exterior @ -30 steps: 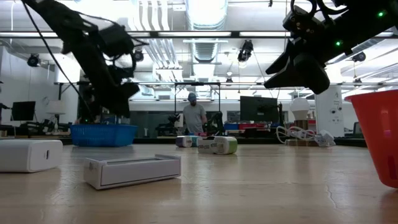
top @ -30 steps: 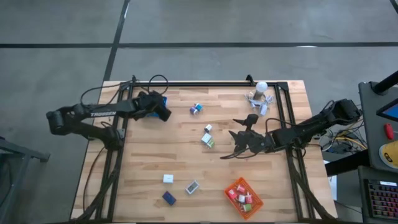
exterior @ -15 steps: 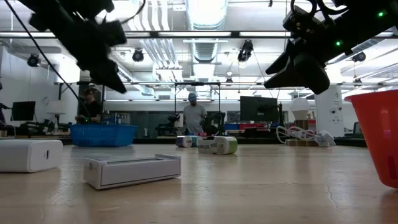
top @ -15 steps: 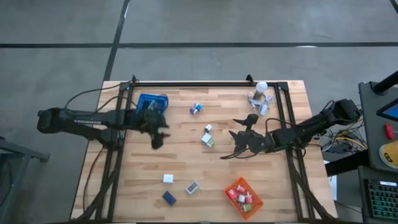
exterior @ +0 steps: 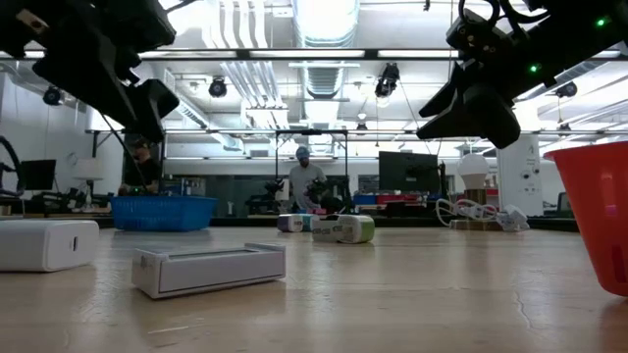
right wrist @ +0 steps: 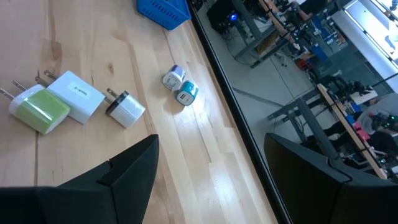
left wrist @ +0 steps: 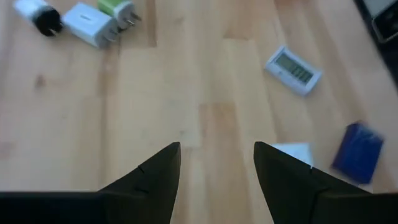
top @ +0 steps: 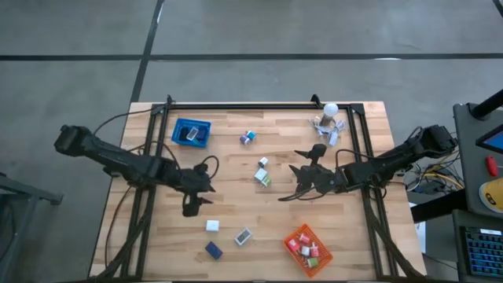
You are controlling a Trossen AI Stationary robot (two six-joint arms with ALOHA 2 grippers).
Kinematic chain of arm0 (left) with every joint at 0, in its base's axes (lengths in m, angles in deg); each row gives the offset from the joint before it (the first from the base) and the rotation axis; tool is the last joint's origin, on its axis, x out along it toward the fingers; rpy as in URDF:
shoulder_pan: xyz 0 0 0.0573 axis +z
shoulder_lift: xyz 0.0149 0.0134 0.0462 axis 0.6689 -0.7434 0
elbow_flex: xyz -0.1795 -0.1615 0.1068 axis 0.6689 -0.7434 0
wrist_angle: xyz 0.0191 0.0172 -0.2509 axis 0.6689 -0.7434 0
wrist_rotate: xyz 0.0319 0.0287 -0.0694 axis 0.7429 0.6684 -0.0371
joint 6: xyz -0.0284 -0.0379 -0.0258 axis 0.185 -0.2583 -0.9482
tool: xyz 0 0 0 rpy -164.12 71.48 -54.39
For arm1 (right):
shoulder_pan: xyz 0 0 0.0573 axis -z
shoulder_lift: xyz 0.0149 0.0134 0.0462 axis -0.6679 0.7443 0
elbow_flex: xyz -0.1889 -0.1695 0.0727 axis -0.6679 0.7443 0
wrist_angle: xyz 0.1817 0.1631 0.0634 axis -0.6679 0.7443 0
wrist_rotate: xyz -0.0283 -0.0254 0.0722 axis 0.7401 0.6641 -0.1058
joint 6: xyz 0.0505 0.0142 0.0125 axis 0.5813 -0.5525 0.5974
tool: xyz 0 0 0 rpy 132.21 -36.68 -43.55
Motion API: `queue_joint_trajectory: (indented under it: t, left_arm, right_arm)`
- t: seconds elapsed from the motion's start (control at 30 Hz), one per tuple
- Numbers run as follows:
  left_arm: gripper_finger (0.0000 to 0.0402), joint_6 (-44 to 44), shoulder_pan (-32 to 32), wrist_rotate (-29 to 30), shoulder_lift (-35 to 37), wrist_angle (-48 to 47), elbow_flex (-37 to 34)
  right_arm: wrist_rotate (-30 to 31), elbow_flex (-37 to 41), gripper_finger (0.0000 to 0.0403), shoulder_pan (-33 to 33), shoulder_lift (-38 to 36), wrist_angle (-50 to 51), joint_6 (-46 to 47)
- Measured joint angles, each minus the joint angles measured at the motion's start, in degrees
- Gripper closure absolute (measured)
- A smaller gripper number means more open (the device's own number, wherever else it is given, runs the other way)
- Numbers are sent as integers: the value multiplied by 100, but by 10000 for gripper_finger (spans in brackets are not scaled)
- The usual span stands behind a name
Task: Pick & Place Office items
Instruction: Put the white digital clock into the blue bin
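Your remaining loose items sit in three groups on the table: a white block, a grey-faced display unit and a dark blue box near the front edge; a white and green charger pair mid-table with a small white plug just beside it; two small blue-and-white pieces further back. The orange basket at front right already holds several red, pink and green bits, and the blue basket at back left has something light grey in it, so sorting looks partly done.

Left gripper hangs just behind the front trio, fingers parted with nothing between them. Wrist view looks at a slant onto bare wood, with the white block at lower right (likely your next pick, since it's nearest).

Right gripper hovers off the wood beside the chargers, spread wide and empty, probably parked while the left works.
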Motion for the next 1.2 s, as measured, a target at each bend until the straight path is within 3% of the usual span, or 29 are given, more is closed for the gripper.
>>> queue_joint_trajectory:
  t: [0.2,0.43,0.67,0.9,1.2]
  left_arm:
    - [192,-1456,-80,145,-698,657,52]
    - [192,-2335,-394,39,-1607,709,386]
    - [192,-2193,-860,-77,-2406,714,1108]
    - [192,-3394,-908,-267,-3203,719,2118]
    - [192,-3800,-1047,-265,-4108,663,2956]
  right_arm:
    - [0,0,117,0,0,-4,20]
    - [0,0,117,-2,0,18,105]
    - [0,0,117,0,0,42,113]
    - [0,0,117,0,0,42,146]
    - [0,0,117,-2,0,50,187]
